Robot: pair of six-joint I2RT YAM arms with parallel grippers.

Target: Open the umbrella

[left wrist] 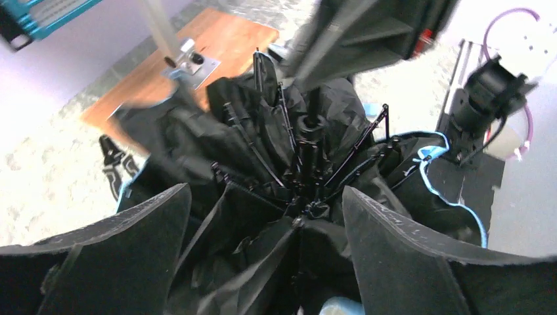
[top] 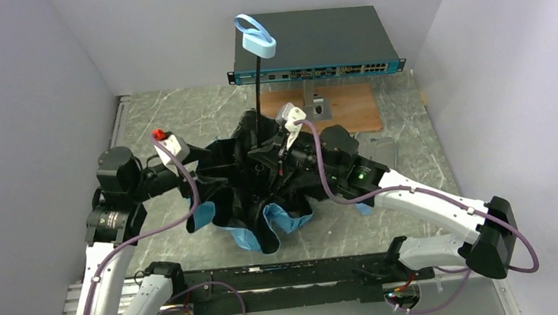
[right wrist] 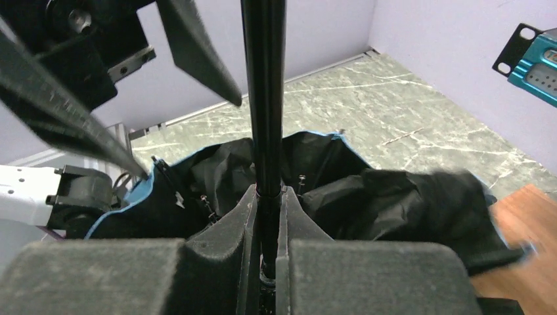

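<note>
You see the left gripper [left wrist: 266, 216] spread wide, 1 finger [left wrist: 118, 249] either side of the umbrella [left wrist: 249, 138]; its black ribs [left wrist: 358, 147] fan out between them; a wooden board [left wrist: 197, 59] lies beyond the umbrella.

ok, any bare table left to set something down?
Yes: back-left grey marble tabletop, between the left wall and the brown wooden board; also the right strip beside that board toward the right wall. Centre is crowded by the sprawled sky-blue-and-black folding umbrella.

No readable text anywhere; front-panel markings on the network switch [top: 319, 43] too small and blurred to make out.
</note>
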